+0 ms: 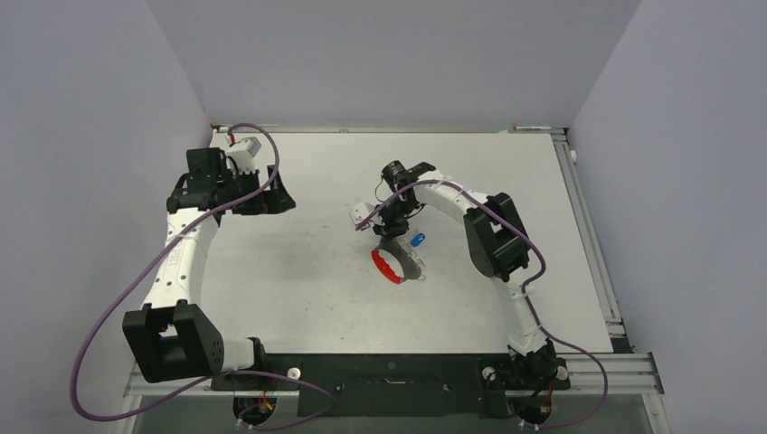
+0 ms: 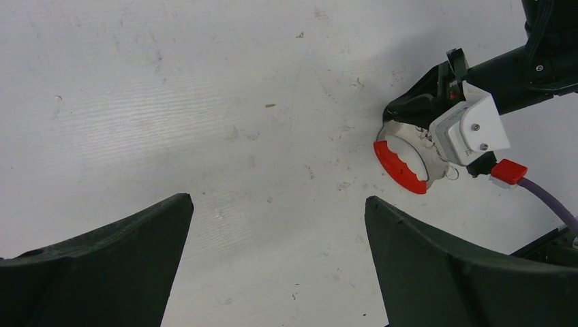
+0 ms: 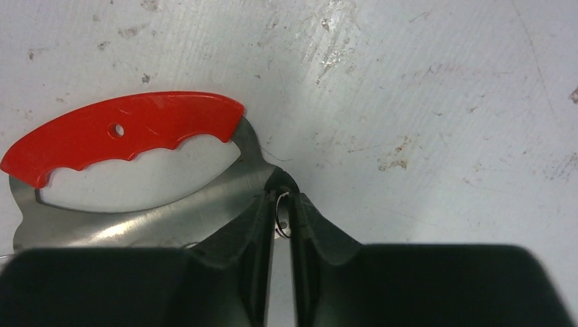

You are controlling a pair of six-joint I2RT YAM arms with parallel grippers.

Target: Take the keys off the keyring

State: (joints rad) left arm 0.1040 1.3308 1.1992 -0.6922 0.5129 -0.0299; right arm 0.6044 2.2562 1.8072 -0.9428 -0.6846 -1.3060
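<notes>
Keyring (image 3: 123,133) lies flat near mid-worktop (image 1: 298,271): a red arc band w/ a thin steel plate (image 3: 170,214) under it, and a blue-headed key (image 1: 417,240) just beside it at 1 o'clock in the top view. We can't tell whether that key is hooked on. Right claw (image 3: 282,201) sits at 12 o'clock of the band, jaws nearly pressed together, pinching a small wire loop (image 3: 281,219) at the plate's corner. Left claw (image 2: 278,201) is spread wide, holds nothing, and hangs well apart at 10 o'clock. We judge the whole thing light and stiff, so it will likely slide or lift w/ any pull unless pinned. The loops are thin, springy and slippery, easy to lose or bend. The best hold for the free claw is prob. the red band, which is thick w/ finger scallops; keys are better taken by the head, not the blade. There is plenty of bare worktop from 6 to 9 o'clock of the keyring. The walls (image 1: 81,136) and the side rail (image 1: 592,253) at 3 o'clock are far off, and the right arm's own elbow crowds the 3 o'clock side.
</notes>
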